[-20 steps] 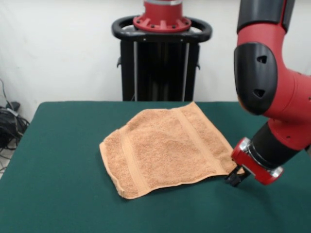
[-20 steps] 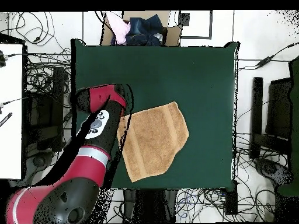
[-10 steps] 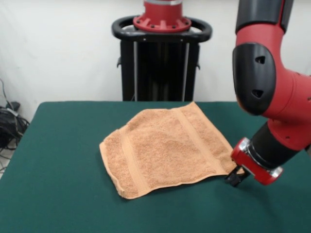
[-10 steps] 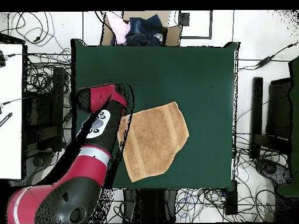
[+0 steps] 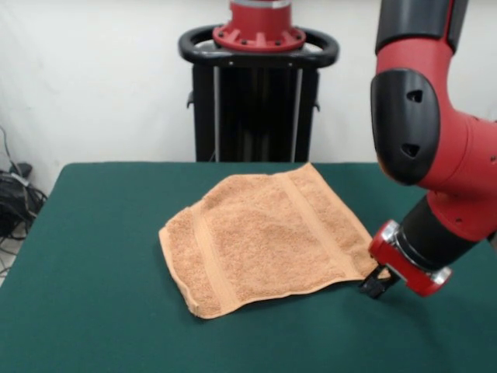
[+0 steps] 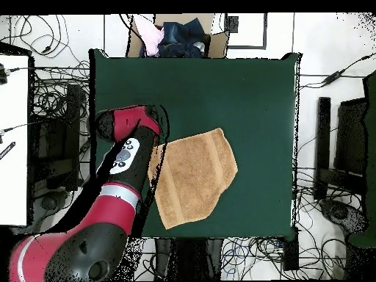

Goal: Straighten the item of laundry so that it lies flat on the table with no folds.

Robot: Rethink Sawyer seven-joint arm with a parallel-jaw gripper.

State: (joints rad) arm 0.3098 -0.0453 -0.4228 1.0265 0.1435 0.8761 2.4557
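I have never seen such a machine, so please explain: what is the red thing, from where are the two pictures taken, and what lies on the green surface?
The red and black thing is a robot arm. One picture looks across the table at it; the other looks straight down from above. On the green table lies an orange-tan towel, mostly spread out, two woven bands visible. The arm's hand is low, at the towel's corner. Whether it grips the cloth cannot be seen.

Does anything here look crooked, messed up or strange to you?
Nothing is spilled or damaged. The towel lies spread out but skewed to the table edges, like a diamond, with its far corner close to the table's back edge. The robot's tool sits low at the towel's right corner.
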